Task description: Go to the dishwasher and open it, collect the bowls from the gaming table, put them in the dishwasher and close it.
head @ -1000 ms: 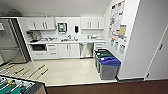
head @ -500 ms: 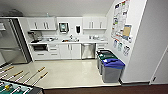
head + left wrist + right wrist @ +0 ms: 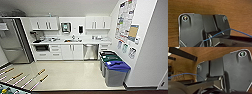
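Note:
The dishwasher [image 3: 90,51] has a brushed steel front and stands shut under the white counter, right of the sink, across the pale floor from me. The gaming table [image 3: 7,89] shows a corner of green field at the lower left, with its rods and wooden handles [image 3: 37,75] sticking out over the floor. The bowls are out of view. In the left wrist view and the right wrist view, the robot's dark plate hangs over a brown wood-grain surface [image 3: 209,6].
A steel fridge [image 3: 15,41] stands at the left wall. Three bins, the nearest with a blue lid [image 3: 116,72], line the right wall near the dishwasher. White cabinets [image 3: 67,51] run under the counter. A dark floor strip crosses just in front of me.
The whole head picture has shifted a little, and the kitchen looks slightly nearer: the camera has moved. Nothing in the room has moved.

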Robot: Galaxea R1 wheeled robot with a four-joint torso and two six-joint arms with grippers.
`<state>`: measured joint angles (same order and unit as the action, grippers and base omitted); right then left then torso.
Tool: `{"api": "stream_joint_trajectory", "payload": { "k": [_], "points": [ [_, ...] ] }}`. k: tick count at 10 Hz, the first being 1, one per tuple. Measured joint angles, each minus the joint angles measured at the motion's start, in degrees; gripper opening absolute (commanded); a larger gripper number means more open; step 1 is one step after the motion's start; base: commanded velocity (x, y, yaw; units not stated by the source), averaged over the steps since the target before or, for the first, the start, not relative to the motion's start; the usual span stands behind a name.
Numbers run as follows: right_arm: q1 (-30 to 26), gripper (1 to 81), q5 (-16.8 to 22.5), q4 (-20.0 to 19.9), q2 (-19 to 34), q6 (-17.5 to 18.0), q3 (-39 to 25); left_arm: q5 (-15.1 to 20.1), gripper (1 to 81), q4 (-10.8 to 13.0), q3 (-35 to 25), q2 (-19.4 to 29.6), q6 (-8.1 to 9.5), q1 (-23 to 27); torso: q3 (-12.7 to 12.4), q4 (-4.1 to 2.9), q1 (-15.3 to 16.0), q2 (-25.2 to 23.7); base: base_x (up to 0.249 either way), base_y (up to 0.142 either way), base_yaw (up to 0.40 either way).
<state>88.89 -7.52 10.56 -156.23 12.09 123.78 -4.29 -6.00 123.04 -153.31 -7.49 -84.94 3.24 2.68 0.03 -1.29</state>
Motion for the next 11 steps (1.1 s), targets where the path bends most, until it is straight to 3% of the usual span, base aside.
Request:
{"api": "stream_joint_trajectory", "payload": {
  "k": [1,2,5,6,11],
  "points": [
    [0.0,81.1,-0.02,-0.01,0.01,0.0,0.0,0.11,81.1,0.0,0.0,0.09,0.0,-0.04,0.0,-0.09,0.0,0.0,0.178,0.0,0.0],
    [0.05,81.1,0.0,-0.01,0.04,0.0,0.0,0.05,81.1,0.0,0.0,0.09,0.0,0.02,0.0,-0.7,0.0,0.0,0.178,0.0,0.0],
    [0.0,81.1,-0.28,-0.01,0.01,0.02,-0.02,0.22,81.1,0.0,0.02,0.17,0.0,-0.39,0.0,-4.19,0.0,0.0,0.178,0.0,0.0],
    [-0.12,81.1,-1.05,-0.06,0.04,0.02,-0.02,0.16,81.1,0.0,0.02,0.13,0.0,-0.34,0.0,-4.63,-0.02,0.0,0.178,0.0,0.0],
    [0.0,81.1,-1.12,-0.06,0.04,0.02,-0.02,0.16,81.1,0.0,0.02,0.16,0.0,-0.2,0.02,-4.61,0.0,0.0,0.178,0.0,0.0]
  ]
}}
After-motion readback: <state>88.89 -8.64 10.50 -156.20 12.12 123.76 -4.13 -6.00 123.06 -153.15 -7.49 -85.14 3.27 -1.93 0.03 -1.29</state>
